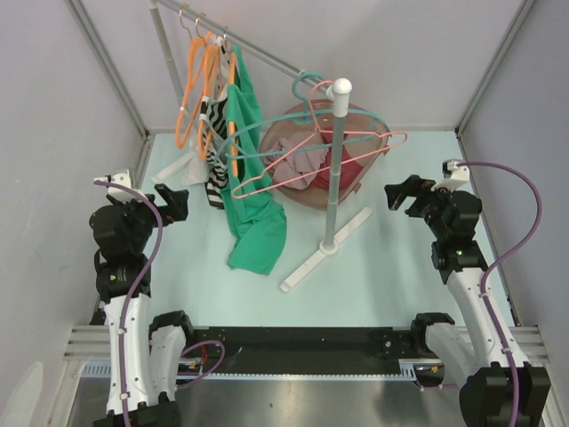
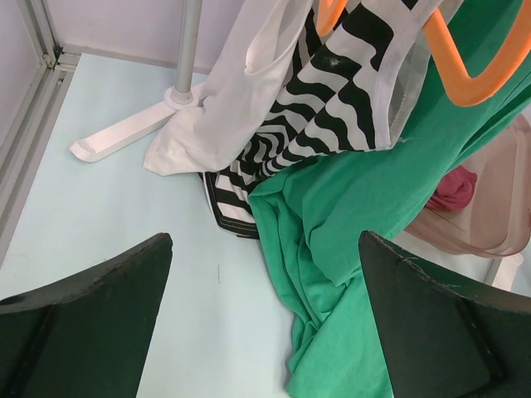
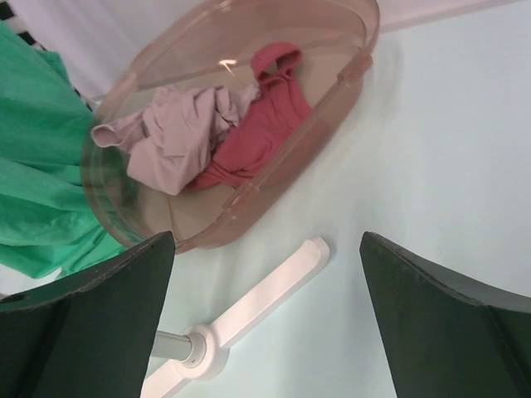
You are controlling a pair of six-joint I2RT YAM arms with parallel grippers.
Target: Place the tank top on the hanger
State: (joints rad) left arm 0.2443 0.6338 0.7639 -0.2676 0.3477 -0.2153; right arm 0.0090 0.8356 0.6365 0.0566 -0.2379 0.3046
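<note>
The mauve-pink tank top (image 3: pixel 178 133) lies crumpled in a translucent pink basket (image 3: pixel 348 79), beside a dark red garment (image 3: pixel 265 124). From above, the tank top (image 1: pixel 298 165) shows in the basket behind the rack post. The light-pink hanger (image 1: pixel 351 151) hangs empty on the rack's near end, next to a teal hanger (image 1: pixel 302 84). My left gripper (image 1: pixel 178 206) is open over the table, left of the green garment (image 2: pixel 365 215). My right gripper (image 1: pixel 397 194) is open, right of the basket, over the open table.
A clothes rack with a grey post (image 1: pixel 336 169) stands mid-table. Orange hangers (image 1: pixel 200 84) on its rail carry a white top (image 2: pixel 241 91), a black-and-white striped garment (image 2: pixel 332 91) and the green garment (image 1: pixel 253 191), which drapes onto the table. Walls enclose the table.
</note>
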